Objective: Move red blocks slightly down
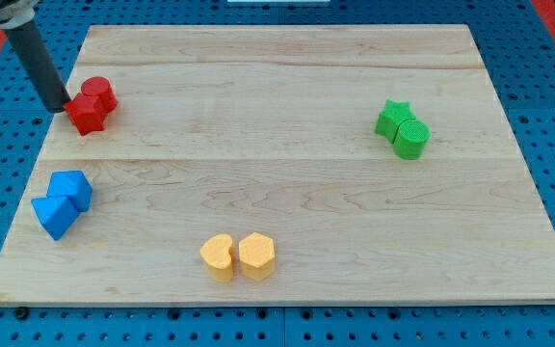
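Note:
Two red blocks sit touching near the board's upper left: a red star-like block (86, 115) and a red rounded block (99, 93) just above and right of it. My tip (58, 106) stands at the left side of the red star-like block, touching or almost touching it. The dark rod slants up to the view's top left corner.
Two blue blocks (63, 202) sit at the left edge below the red pair. Two yellow blocks (238, 256) lie at the bottom centre. A green star and green cylinder (402, 128) sit at the right. The wooden board (287, 173) lies on a blue pegboard.

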### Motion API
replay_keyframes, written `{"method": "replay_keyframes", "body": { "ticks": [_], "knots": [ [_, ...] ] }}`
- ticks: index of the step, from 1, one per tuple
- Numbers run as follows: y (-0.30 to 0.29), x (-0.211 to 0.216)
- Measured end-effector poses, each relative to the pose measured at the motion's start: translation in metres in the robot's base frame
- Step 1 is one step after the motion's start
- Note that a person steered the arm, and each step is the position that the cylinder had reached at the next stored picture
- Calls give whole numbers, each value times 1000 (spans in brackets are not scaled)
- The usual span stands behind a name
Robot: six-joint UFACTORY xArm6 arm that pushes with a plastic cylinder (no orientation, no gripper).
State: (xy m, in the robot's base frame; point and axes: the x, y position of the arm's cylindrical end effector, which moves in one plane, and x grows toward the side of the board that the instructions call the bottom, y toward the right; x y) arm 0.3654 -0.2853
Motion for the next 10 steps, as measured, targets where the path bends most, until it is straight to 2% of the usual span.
{"method": "replay_keyframes", "body": {
  "ticks": [2, 3, 5, 6, 9, 10],
  "knots": [
    [18, 14],
    [1, 8],
    [6, -72],
    [33, -81],
    [47, -78],
    [48, -65]
  ]
}}
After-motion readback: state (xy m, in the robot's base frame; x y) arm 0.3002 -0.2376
